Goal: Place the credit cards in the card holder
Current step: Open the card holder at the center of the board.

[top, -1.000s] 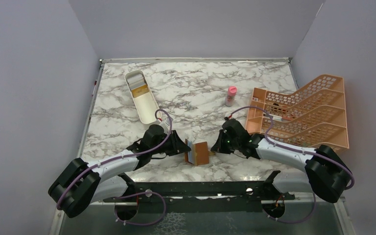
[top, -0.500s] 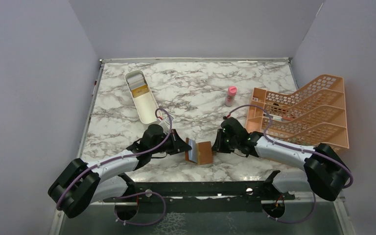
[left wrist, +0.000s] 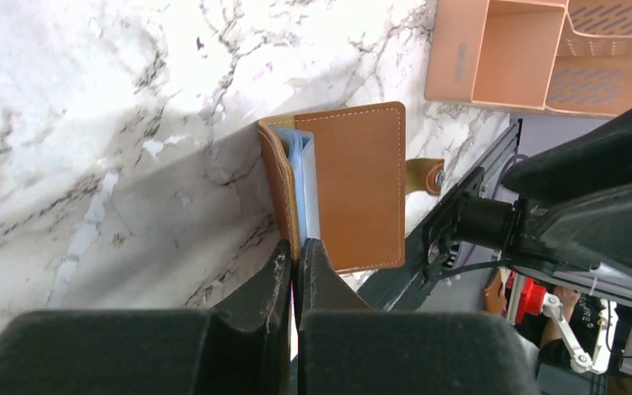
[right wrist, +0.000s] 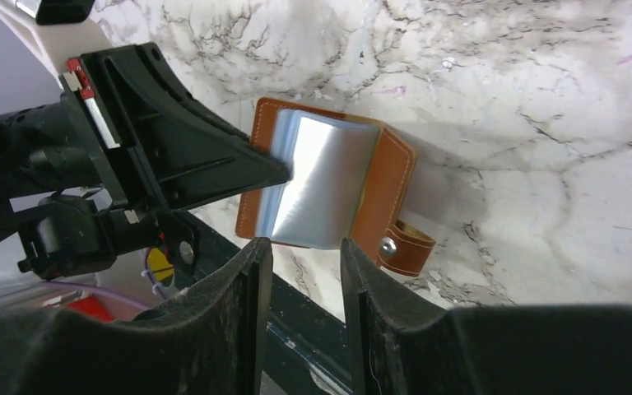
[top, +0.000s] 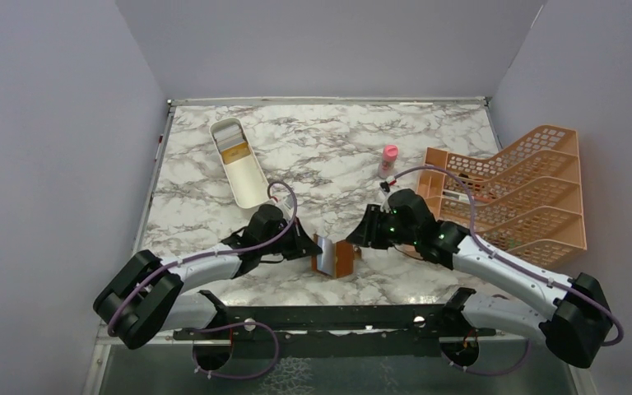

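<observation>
The card holder (top: 337, 258), a brown folding wallet, stands partly open on the marble near the front edge, with its blue-grey sleeves (right wrist: 321, 189) fanned out. My left gripper (left wrist: 298, 248) is shut on the edge of the wallet's left flap (left wrist: 281, 189). It also shows in the top view (top: 313, 248). My right gripper (right wrist: 304, 247) is open just short of the sleeves, with nothing between its fingers; in the top view (top: 360, 239) it sits right of the wallet by the snap strap (right wrist: 407, 245). One yellow-gold credit card (top: 235, 151) lies in the white tray at the back left.
The white oblong tray (top: 245, 179) lies behind the left arm. A pink bottle (top: 388, 161) stands mid-table. An orange lattice rack (top: 510, 193) fills the right side, close behind the right arm, and also shows in the left wrist view (left wrist: 502, 49). The table's front rail (top: 329, 313) runs just below the wallet.
My left gripper has shut on the wallet's left flap. My right gripper has let go of the wallet, opened and lifted.
</observation>
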Robot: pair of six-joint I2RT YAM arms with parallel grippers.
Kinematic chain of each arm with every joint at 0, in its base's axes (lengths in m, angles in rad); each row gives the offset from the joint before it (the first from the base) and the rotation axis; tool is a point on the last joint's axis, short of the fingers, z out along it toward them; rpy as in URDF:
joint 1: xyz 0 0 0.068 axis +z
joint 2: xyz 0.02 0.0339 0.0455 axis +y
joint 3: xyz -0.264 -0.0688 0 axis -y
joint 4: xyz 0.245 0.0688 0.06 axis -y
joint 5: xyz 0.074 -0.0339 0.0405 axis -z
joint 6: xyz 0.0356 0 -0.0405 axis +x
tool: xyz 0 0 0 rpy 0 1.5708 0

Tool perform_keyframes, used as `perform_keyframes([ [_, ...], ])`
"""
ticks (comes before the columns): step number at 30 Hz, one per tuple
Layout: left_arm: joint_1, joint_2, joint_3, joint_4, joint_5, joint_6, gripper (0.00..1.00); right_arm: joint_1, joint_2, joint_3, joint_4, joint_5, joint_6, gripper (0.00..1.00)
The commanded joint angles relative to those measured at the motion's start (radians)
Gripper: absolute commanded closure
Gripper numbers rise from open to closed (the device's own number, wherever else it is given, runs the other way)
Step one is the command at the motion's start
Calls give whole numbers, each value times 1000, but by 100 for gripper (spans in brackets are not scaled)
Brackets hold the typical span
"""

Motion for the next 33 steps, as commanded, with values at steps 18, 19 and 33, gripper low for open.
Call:
perform_keyframes([
  [18,-2,74,66,129,82,10,97,-1,403,-83,289,-49,-9,68],
  [19,-3,73,60,147,89,8,100,-1,405,-89,291,-47,-9,68],
  [33,-3,82,30,187,116,17,84,-1,403,-107,302,-24,-3,68],
])
